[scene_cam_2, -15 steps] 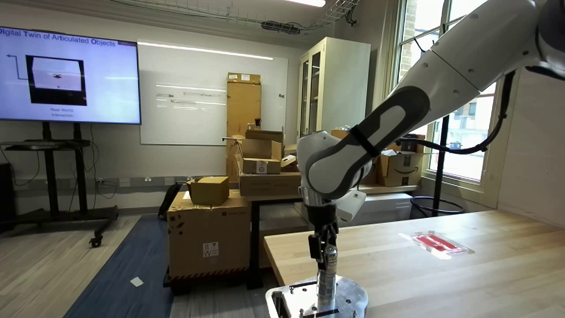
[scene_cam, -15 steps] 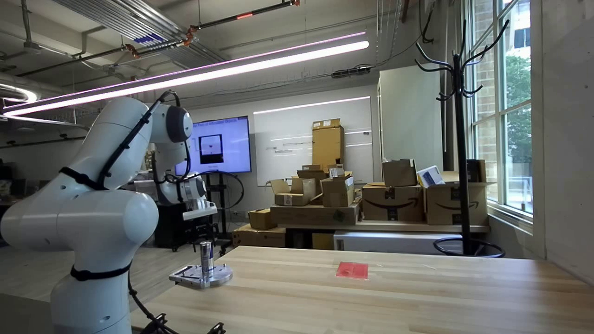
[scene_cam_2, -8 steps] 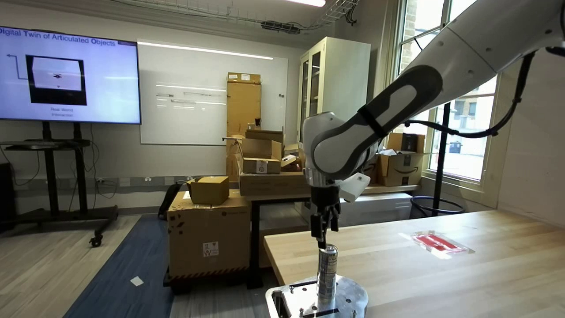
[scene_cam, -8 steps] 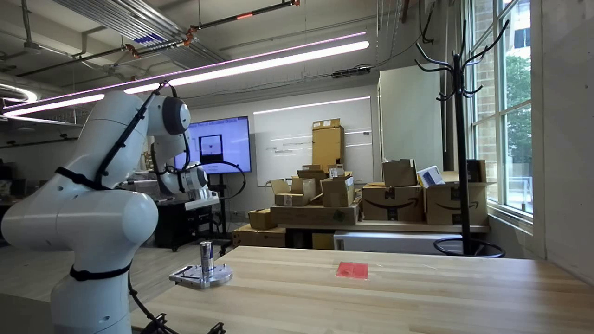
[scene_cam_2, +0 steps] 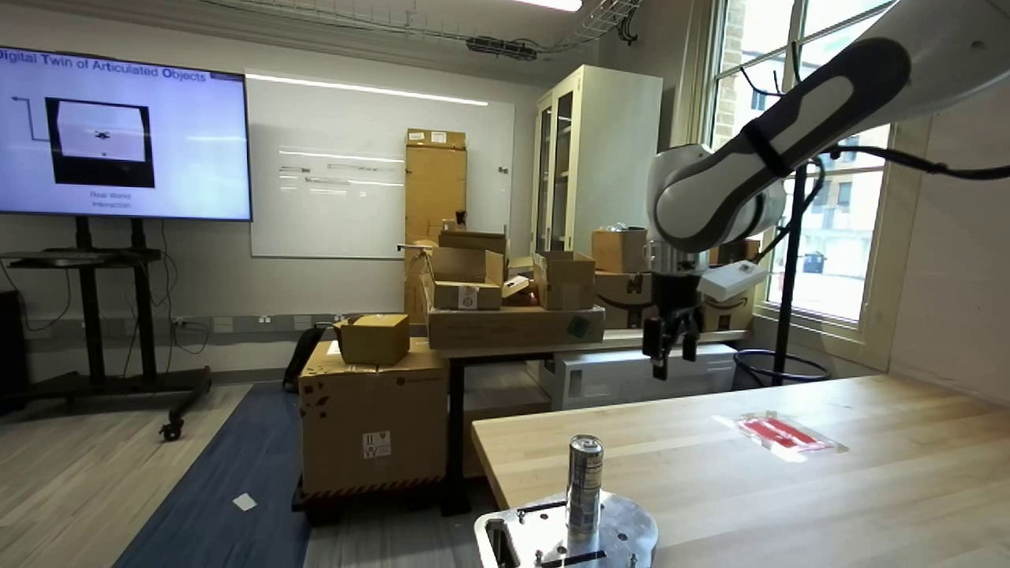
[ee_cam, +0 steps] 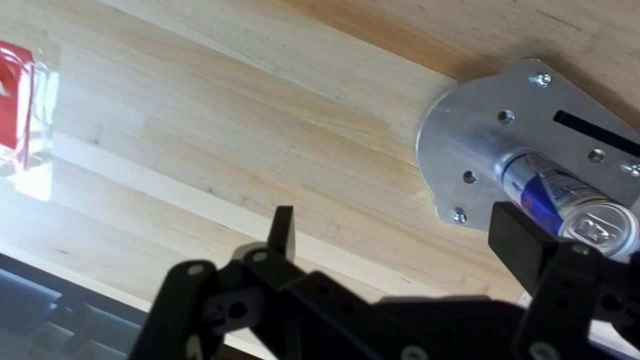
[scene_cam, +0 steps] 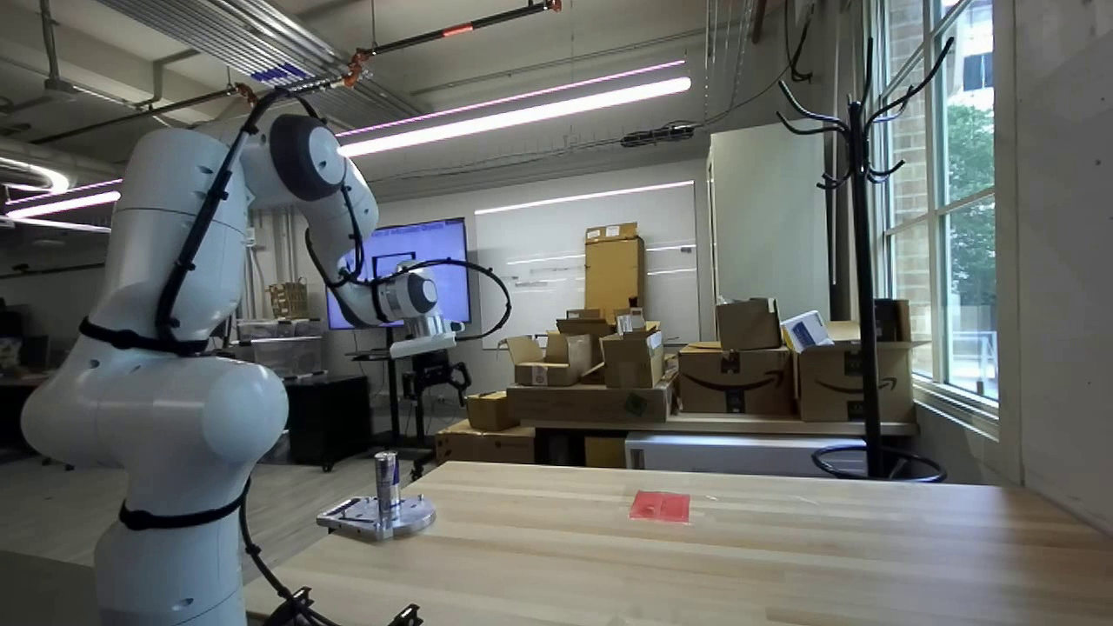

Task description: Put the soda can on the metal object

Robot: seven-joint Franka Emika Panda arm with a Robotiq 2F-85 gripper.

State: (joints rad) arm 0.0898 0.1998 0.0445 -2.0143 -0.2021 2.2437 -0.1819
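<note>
The soda can [scene_cam: 387,481] stands upright on the metal object [scene_cam: 418,515], a low silvery plate at the table's corner. In an exterior view the can [scene_cam_2: 585,483] stands near the middle of the plate [scene_cam_2: 629,522]. The wrist view shows the can [ee_cam: 542,192], silver and blue, on the plate [ee_cam: 465,112] at the right. My gripper [scene_cam_2: 676,364] is open and empty, above and apart from the can. In the wrist view its fingers [ee_cam: 392,225] are wide apart over bare wood. One finger covers part of the can from that camera.
A flat red object [scene_cam_2: 781,434] is taped to the wooden table [scene_cam_2: 868,489]. It also shows in the wrist view [ee_cam: 12,97]. Cardboard boxes [scene_cam: 735,380] are stacked behind the table. A black coat stand [scene_cam: 863,261] stands by the window.
My gripper has opened from around the can's top, risen, and moved away toward the table's middle and the boxes. The can and the metal object have not moved.
</note>
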